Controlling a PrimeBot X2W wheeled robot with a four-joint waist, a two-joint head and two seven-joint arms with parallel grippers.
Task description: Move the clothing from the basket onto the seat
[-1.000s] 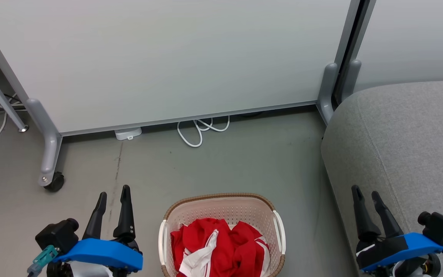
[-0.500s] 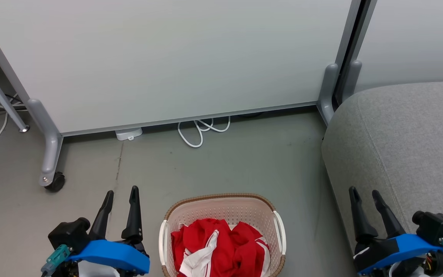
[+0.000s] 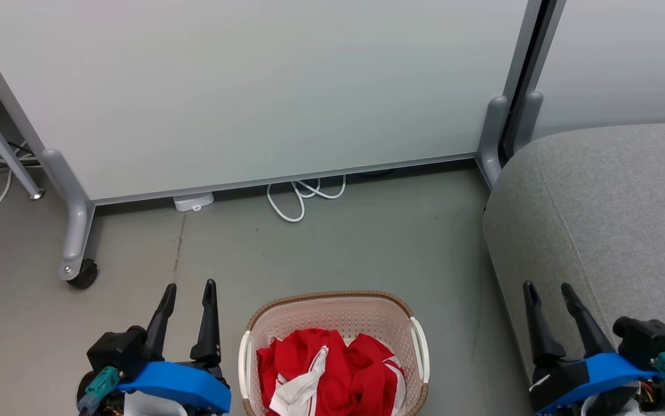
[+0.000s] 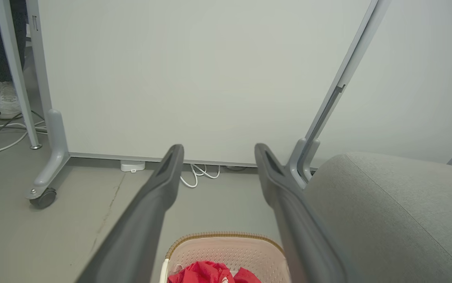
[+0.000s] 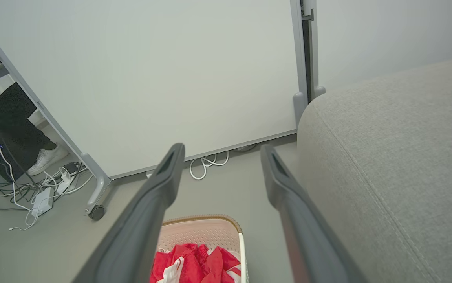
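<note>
Grey floor (image 3: 367, 248) lies below, and a big pale wall panel (image 3: 251, 86) on grey legs stands at the far edge of it. The left hand (image 3: 190, 284) has two long dark fingers (image 3: 209, 323) that stand apart, with nothing between them. It hangs over the floor, just beside the left side of a cream plastic basket with little holes and a brown woven-look rim (image 3: 332, 294). The right hand (image 3: 546, 284) has its two dark fingers apart too, and it holds nothing. It hangs by the left edge of a big grey cloth seat with a stitched line (image 3: 615, 219).

The basket sits on the floor between the two hands, and neither hand touches it. Soft red clothing with white parts and thin stripes (image 3: 320, 370) lies bunched up inside the basket. The seat stands at the right side of the floor, near the basket but apart from it.

Farther back, a white cable (image 3: 297, 202) lies looped on the floor under the panel's bottom edge. A small black wheel (image 3: 82, 273) sits under the panel's left leg.
</note>
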